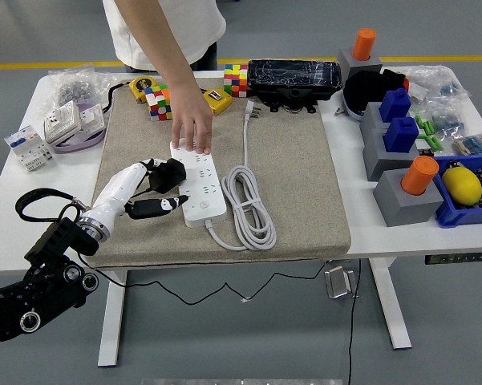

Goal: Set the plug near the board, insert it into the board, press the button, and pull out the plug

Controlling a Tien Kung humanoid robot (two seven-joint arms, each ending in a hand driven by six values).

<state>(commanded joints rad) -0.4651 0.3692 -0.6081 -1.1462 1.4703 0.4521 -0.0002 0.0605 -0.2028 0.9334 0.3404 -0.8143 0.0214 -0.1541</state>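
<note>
Gripping black plug [170, 173], fingers [148, 167] clamped, prongs seemingly toward lengthwise board [197, 186].

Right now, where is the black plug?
In the head view, the black plug is held in the left hand, left of centre on the mat, just beside the power strip's left edge, near the person's hand.

mat [297, 168]: coarse woven cloth, matt, beige-grey
power strip [197, 183]: smooth white plastic, slight sheen
strip's cord [249, 204]: smooth pale grey plastic sheath
plug [168, 174]: black plastic, matt
left hand [140, 192]: glossy white plastic shell, black fingertips
table [16, 192]: smooth white, matt
right-side blocks [407, 196]: matt grey plastic, orange caps
</note>
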